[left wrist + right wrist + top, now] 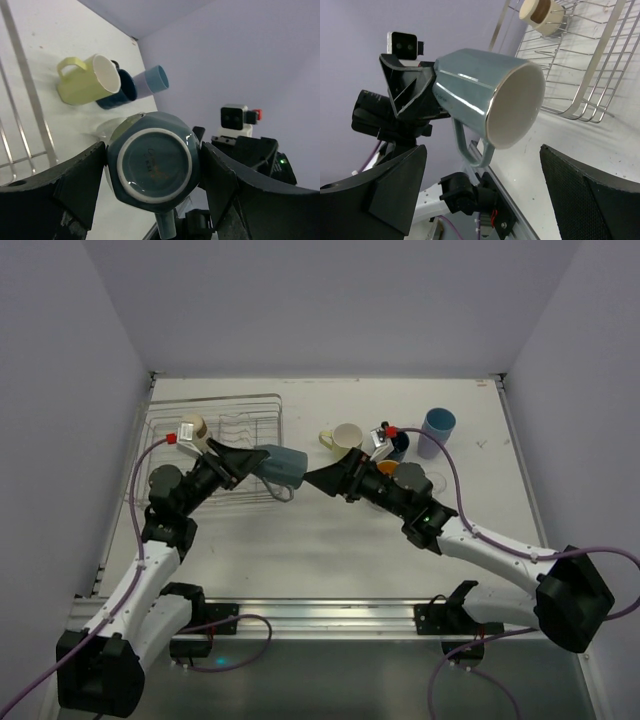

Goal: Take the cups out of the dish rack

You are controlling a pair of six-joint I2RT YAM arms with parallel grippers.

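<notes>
My left gripper (pixel 262 462) is shut on a dark teal mug (pixel 282 466), held on its side above the table just right of the silver wire dish rack (pixel 258 400). The left wrist view shows the mug's base (pixel 152 160) clamped between both fingers. My right gripper (pixel 318 478) is open and empty, facing the mug's white mouth (pixel 516 106) from the right, a small gap away. A tan cup (pixel 194 426) rests in the rack (pixel 590 75). On the table stand a pale yellow mug (pixel 342 438), a navy cup (pixel 397 445), an orange-inside cup (pixel 389 469) and a light blue tumbler (pixel 435 431).
The rack sits at the far left of the white table (pixel 330 540). The unloaded cups cluster at the far middle and right, partly behind my right arm. A metal rail (pixel 320 612) runs along the near edge. Walls enclose three sides.
</notes>
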